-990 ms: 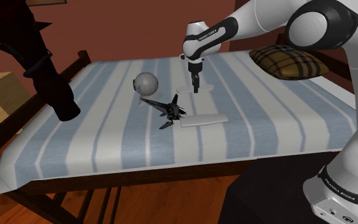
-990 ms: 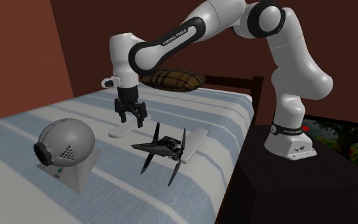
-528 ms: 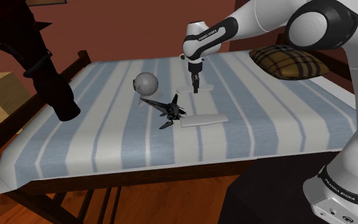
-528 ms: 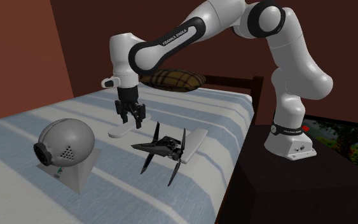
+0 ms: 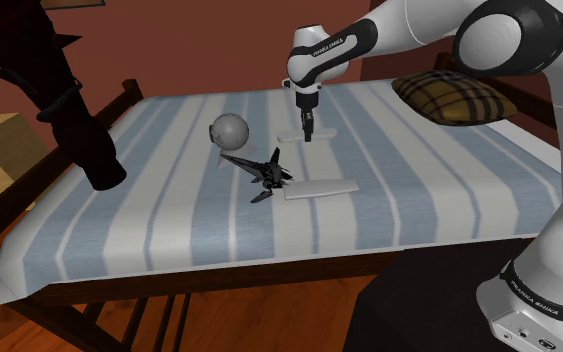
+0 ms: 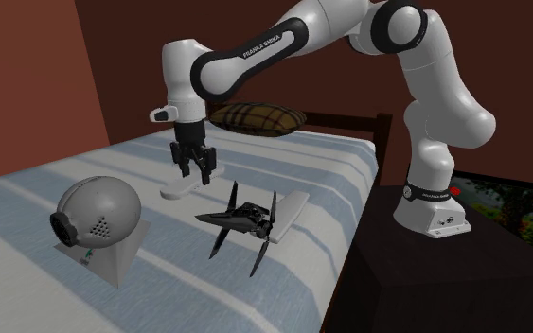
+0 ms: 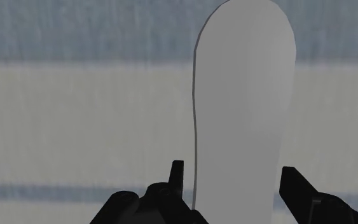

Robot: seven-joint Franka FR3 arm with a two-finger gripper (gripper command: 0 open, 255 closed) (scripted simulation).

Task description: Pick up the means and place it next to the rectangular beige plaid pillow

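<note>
White oblong slab [image 7: 244, 95] just off striped bed [image 7: 75, 114], gripped between fingers [image 7: 177, 177] of the hand [image 7: 233, 175].

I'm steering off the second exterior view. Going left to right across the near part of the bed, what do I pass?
From the left: grey ball-shaped device → white flat oval piece → black winged model → arm's white base. The plaid pillow is at the far end and the second white piece overlaps the model, so they are left out.
</note>
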